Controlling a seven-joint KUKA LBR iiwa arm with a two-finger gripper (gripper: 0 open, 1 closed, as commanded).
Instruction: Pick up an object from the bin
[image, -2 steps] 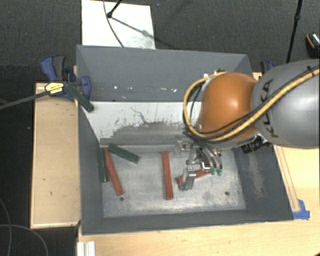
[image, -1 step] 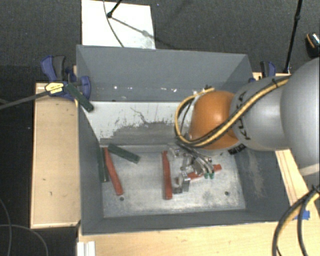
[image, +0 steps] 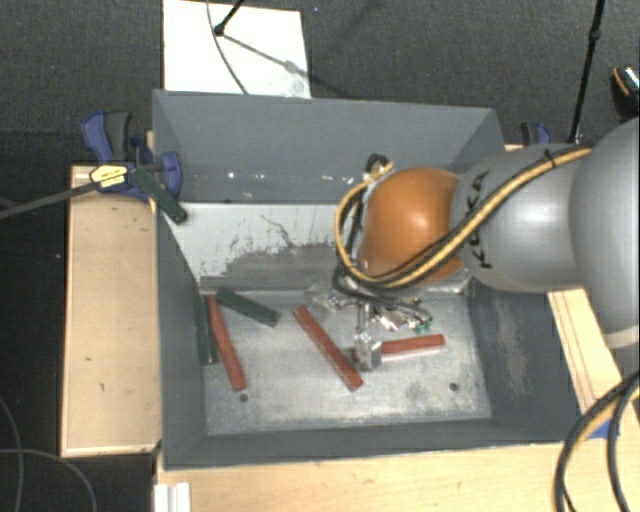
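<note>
Down on the floor of the grey metal bin (image: 330, 420), right of centre, the gripper (image: 367, 350) stood low beneath the arm's orange cover (image: 405, 225), at the spot where two red-brown bars nearly met. One was the diagonal red bar (image: 322, 340), running from upper left to lower right across the middle of the floor, its lower end just beside the gripper. The other was the short red bar (image: 415, 346), lying almost level to the gripper's right, its left end hidden at the gripper. Whether the gripper was open or closed could not be told, nor whether it had hold of either bar.

Five bars lay in the bin altogether: three red-brown and two dark green. The third red bar (image: 226, 348) lay well apart near the left wall, steeply angled. Just beside it, along the foot of that wall, lay the wall-side green bar (image: 203, 335). The slanted green bar (image: 248, 308) lay near the back of the floor, close to the top ends of both.
</note>
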